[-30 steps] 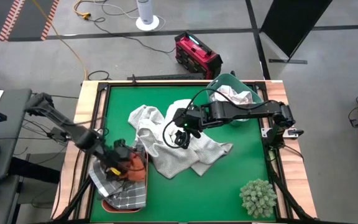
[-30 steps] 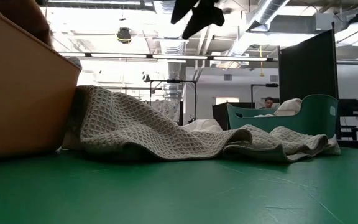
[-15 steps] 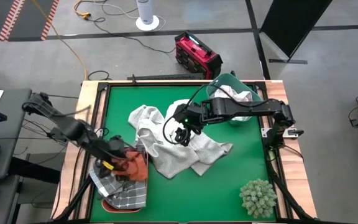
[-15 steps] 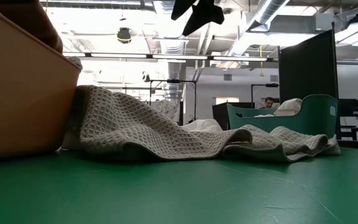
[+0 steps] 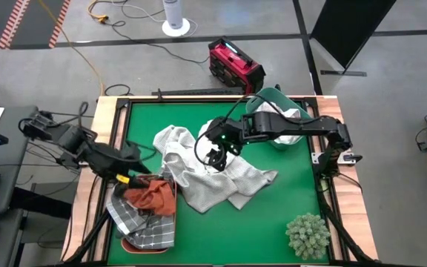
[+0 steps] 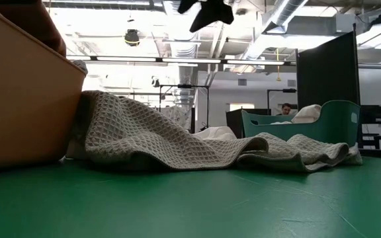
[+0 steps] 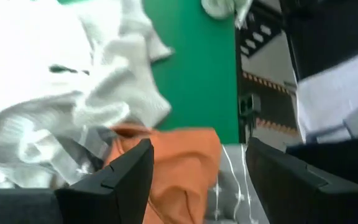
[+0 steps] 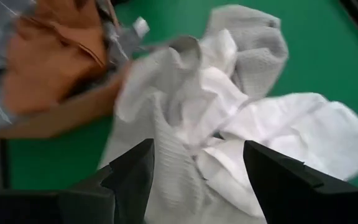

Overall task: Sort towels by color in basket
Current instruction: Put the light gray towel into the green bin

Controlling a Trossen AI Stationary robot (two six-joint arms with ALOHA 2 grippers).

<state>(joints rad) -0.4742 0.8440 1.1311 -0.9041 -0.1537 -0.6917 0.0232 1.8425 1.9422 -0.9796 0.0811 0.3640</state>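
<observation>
Right gripper (image 5: 215, 153) fingers spread, empty, above pale towel heap (image 5: 213, 174); we should descend on one fold only; left gripper (image 5: 134, 176) spread beside rust-orange towel (image 5: 154, 196).

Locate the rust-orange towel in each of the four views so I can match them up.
High view: rust-orange towel lower left, in the tan basket.
Low view: not visible; only the basket's wall at the left.
Left wrist view: bottom centre.
Right wrist view: upper left.
Shared landmark: the pale towel pile on the green mat.
</observation>
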